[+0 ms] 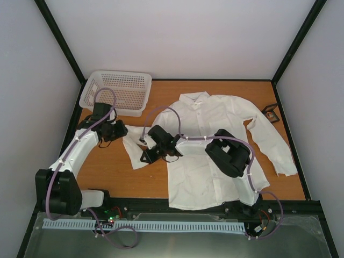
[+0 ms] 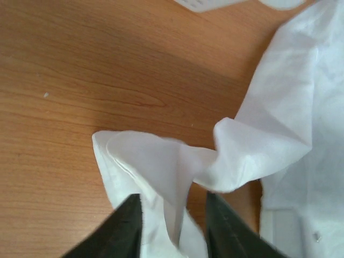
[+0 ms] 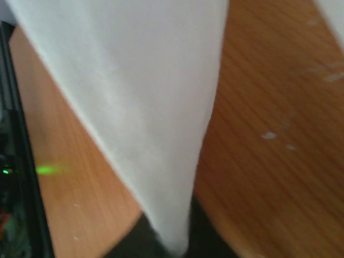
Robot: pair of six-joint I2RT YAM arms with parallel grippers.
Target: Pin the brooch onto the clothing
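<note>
The white dress shirt [image 1: 215, 115] lies flat on the wooden table, collar toward the far side. Its left sleeve [image 1: 133, 150] is bunched up. My right gripper [image 1: 145, 150] reaches across the shirt and is shut on a fold of that sleeve, which narrows to a point between its fingers in the right wrist view [image 3: 172, 242]. My left gripper [image 1: 121, 130] is just left of the sleeve. In the left wrist view it [image 2: 173, 200] is open, its fingers either side of a raised fold of sleeve cloth [image 2: 156, 161]. No brooch shows in any view.
A white perforated basket [image 1: 115, 91] stands at the far left corner. A small black open-frame cube [image 1: 271, 113] sits at the far right beside the other sleeve. Bare wooden table [image 1: 107, 166] lies left of the shirt. A black frame rail runs along the near edge.
</note>
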